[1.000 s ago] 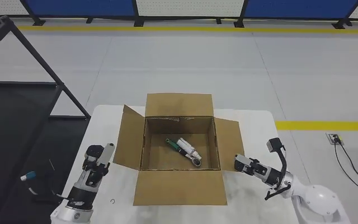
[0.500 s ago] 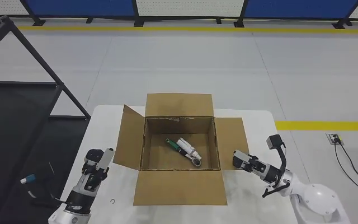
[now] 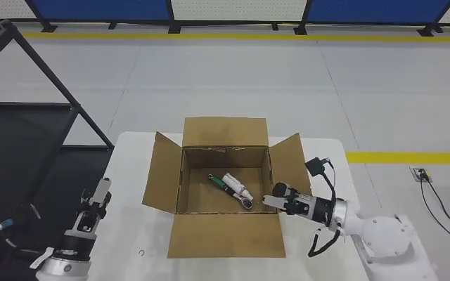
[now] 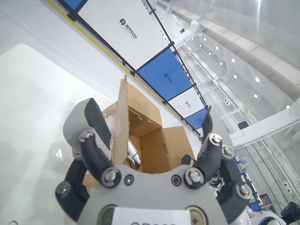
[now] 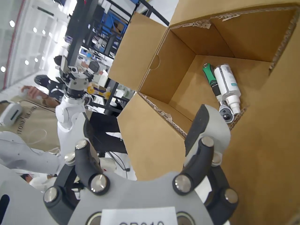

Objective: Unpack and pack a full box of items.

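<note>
Right gripper (image 3: 270,201), jaws wide open and empty, hangs over the right wall of the box (image 3: 225,235), apparently aimed at the ratchet (image 3: 219,183) and bottle (image 3: 236,186) touching on its floor, while the left gripper (image 3: 103,190), equally open and empty, moves away to the left.

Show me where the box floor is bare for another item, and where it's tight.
Free: the box floor's left half, between the left wall and the ratchet; the strip along the far wall. Crowded: the near right corner, where the ratchet's head and the white bottle lie together and the right gripper hangs at the rim.
</note>
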